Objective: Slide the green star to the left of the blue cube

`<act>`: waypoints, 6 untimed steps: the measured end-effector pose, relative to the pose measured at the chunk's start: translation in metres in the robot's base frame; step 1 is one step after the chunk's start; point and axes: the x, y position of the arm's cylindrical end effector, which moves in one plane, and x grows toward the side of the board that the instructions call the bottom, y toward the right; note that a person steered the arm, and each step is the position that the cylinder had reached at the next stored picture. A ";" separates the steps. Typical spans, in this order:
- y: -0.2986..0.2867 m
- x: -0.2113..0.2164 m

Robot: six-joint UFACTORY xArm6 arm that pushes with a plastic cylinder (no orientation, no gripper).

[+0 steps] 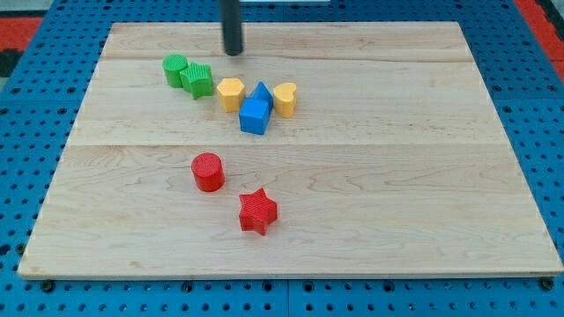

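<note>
Single camera, raised, angled down from view's bottom edge toward top. Whole wooden worktop (370, 220) fills frame; far edge narrower than near edge. Blue perforated base (26, 132) visible round all sides. Rod cropped by top edge, my tip (233, 52) inside frame. Moderate distance.

No legible text, labels, nos. or signs anywhere on blocks or board.

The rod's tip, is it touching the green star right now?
No, my tip stands apart from the green star, above it and toward the view's right, with bare wood between them.
</note>
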 end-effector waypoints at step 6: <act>0.027 0.110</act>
